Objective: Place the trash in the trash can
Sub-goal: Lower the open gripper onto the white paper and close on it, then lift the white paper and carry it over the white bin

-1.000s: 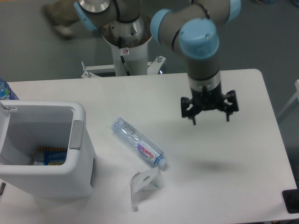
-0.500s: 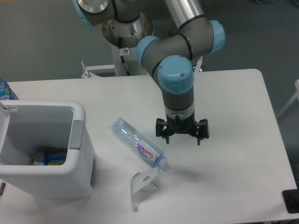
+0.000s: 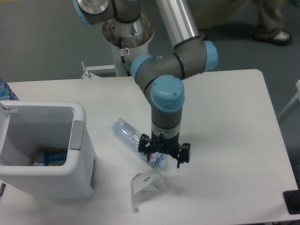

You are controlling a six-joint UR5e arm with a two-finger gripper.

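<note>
I see a white worktop (image 3: 225, 117) on a grey floor (image 3: 42, 42). End effector (image 3: 164, 157) fingers apart, over the bottle's (image 3: 133, 138) cap end. Paper (image 3: 143, 185) lies just below. Bin (image 3: 44, 150) stands at left.

A robotics lab: pedestal-mounted arm (image 3: 164, 89) at a white table (image 3: 234, 122), grey floor (image 3: 42, 47).

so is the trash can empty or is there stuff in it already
Not empty. Looking down into the open trash can, there is a blue-and-orange item on its floor; what it is cannot be told.
</note>
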